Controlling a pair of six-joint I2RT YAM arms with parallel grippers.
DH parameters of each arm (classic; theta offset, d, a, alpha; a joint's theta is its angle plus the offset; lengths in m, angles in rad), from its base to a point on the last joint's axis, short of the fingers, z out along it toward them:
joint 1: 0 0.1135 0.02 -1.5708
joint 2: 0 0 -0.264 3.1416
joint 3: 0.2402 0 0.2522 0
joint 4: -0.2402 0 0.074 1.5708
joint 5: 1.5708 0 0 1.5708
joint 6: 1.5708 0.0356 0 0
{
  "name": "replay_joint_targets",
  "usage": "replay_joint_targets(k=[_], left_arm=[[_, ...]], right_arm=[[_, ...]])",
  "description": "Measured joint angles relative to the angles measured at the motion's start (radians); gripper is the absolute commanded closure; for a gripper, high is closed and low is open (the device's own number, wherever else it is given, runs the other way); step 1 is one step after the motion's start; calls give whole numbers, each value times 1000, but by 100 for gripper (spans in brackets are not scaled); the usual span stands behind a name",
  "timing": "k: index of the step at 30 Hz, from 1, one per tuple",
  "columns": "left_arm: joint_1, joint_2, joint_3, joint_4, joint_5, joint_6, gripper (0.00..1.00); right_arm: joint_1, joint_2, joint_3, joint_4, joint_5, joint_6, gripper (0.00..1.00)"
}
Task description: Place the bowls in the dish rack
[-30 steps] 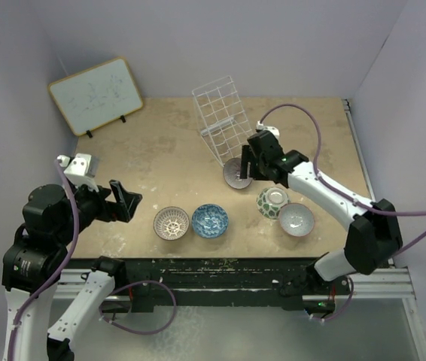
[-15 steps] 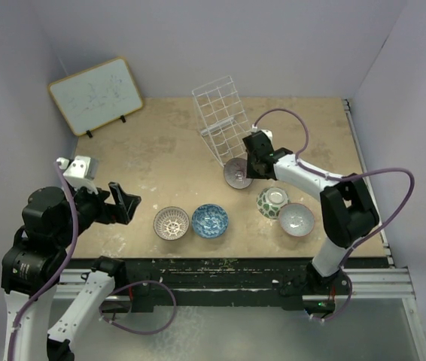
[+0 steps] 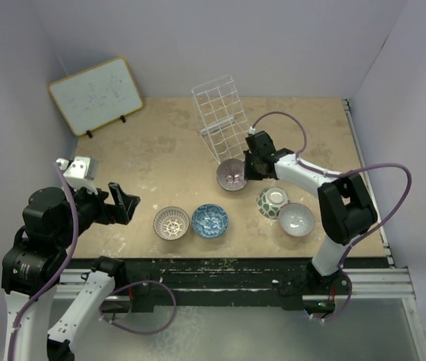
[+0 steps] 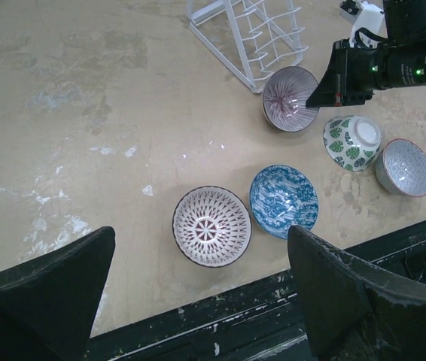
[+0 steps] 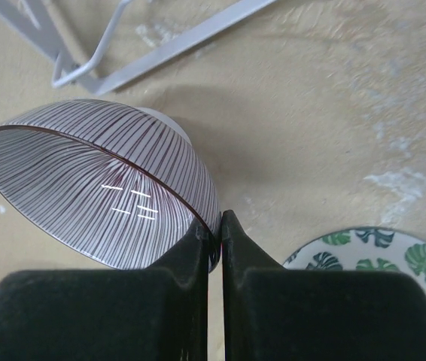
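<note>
A scuffed tan table (image 3: 160, 162) carries a whiteboard (image 3: 96, 95) at ten o'clock and a white wire dish rack (image 3: 219, 119) at twelve. A striped bowl (image 3: 232, 174) tilts just before the rack. A brown-and-white bowl (image 3: 171, 222) and a blue bowl (image 3: 210, 220) sit side by side at seven. An overturned green-and-white bowl (image 3: 272, 201) touches a pale bowl (image 3: 296, 219) at four.

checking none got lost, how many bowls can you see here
5. Brown-and-white bowl and blue bowl near the front edge; green-and-white bowl and pale bowl further right; striped mauve bowl pinched by the right gripper beside the dish rack. None seem hidden.
</note>
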Motion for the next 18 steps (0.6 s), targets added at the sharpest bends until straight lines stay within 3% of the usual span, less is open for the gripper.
replay_joint_targets(k=[7, 18], left_arm=[[0, 0, -7, 1, 0, 0, 1], [0, 0, -9, 1, 0, 0, 1]], right_arm=[[3, -39, -2, -87, -103, -29, 98], [6, -73, -48, -119, -120, -36, 64]])
